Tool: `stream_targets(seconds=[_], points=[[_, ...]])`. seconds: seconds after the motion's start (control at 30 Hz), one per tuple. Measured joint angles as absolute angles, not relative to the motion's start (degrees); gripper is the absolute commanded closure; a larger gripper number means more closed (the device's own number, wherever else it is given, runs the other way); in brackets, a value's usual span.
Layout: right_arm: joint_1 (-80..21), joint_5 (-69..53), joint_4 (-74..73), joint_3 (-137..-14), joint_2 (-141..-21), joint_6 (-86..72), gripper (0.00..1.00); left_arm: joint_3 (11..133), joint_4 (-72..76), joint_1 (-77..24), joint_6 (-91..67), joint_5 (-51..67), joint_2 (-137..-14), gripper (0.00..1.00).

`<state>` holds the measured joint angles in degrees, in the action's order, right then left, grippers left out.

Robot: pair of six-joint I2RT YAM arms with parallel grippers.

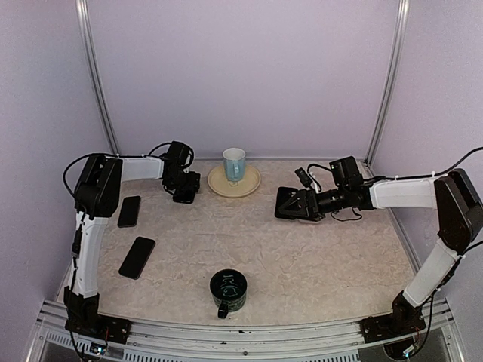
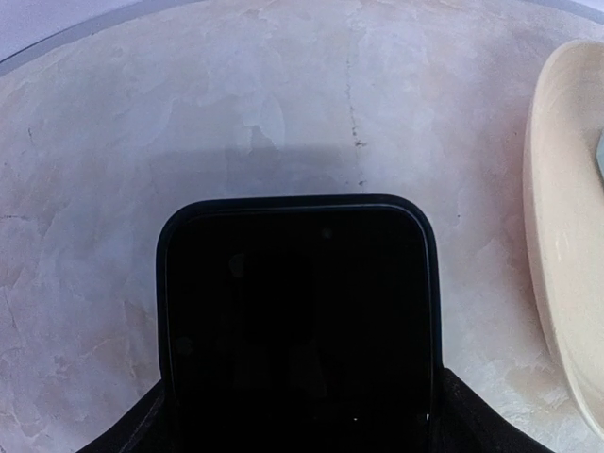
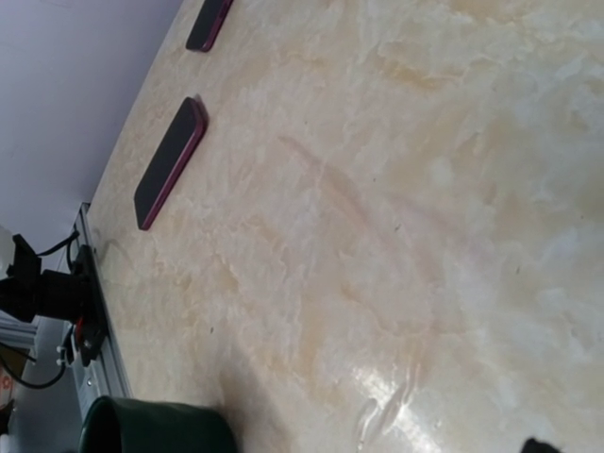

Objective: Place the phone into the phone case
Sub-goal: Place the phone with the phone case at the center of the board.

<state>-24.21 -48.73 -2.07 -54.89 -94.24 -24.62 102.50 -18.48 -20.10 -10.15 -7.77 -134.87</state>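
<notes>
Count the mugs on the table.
2. A pale blue mug stands on the cream plate at the far edge; a dark green mug sits near the front edge. None appears hidden.

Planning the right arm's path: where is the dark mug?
Top view: dark mug stands near the front edge, midway between both arm bases, right of the nearer phone.

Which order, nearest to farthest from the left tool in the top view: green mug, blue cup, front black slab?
1. Blue cup, just right of the left tool, far side.
2. Front black slab, left, beside the left arm.
3. Green mug, front centre.
</notes>
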Motion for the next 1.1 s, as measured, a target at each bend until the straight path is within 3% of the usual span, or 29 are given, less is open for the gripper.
stream_targets(seconds=[0.3, 0.97, 1.1], points=[[-24.21, -48.56, -2.04, -54.87, -94.24, -24.62, 0.0, 102.59, -18.5, -19.64, -11.55, -7.51, -135.39, 0.31], [-24.21, -48.51, -1.98, -54.76, -94.21, -24.67, 0.0, 102.59, -17.76, -19.05, -14.31, -7.79, -135.39, 0.01], [-24.21, -48.51, -1.98, -54.76, -94.21, -24.67, 0.0, 102.59, -17.47, -19.03, -14.72, -8.03, -135.39, 0.01]])
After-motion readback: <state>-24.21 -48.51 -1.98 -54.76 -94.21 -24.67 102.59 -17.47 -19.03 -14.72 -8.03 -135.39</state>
